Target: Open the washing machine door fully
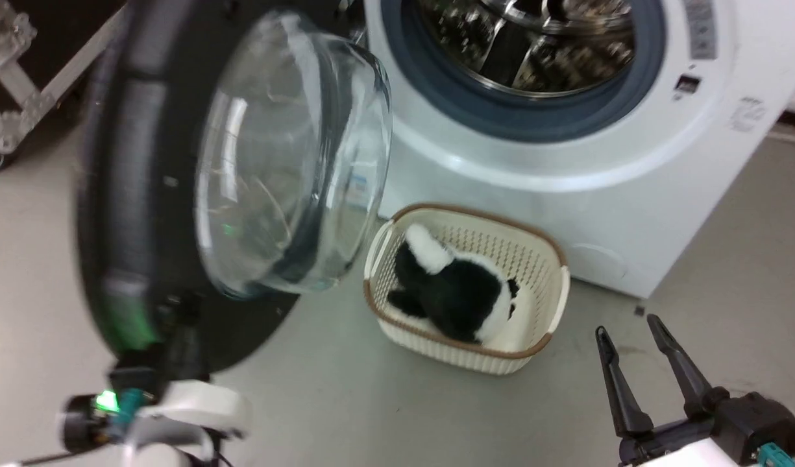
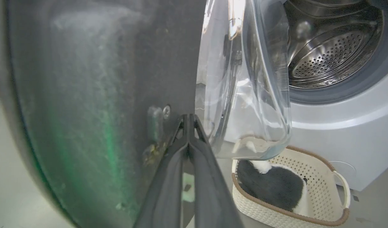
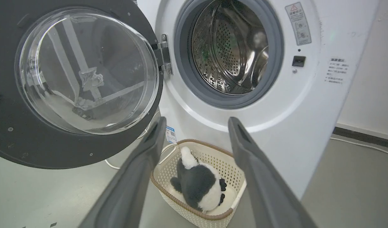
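Observation:
The washing machine door [image 1: 131, 194] is a black disc with a bulging glass bowl [image 1: 287, 162], swung well out to the left of the washing machine [image 1: 631, 214]. In the right wrist view the door [image 3: 70, 148] hangs from its metal hinge [image 3: 164, 53] beside the steel drum [image 3: 232, 47]. My left gripper [image 1: 183, 318] is at the door's lower edge. In the left wrist view the left gripper [image 2: 189, 118] is shut, its tips against the door's inner face [image 2: 102, 79]. My right gripper [image 1: 627, 327] stands open over the floor, away from the door.
A cream basket [image 1: 371, 285] holding a black-and-white plush toy [image 1: 455, 292] sits on the floor below the drum opening. A black case with metal trim [image 1: 40, 84] stands at the far left. A white cable [image 3: 361, 144] runs along the floor at the right wall.

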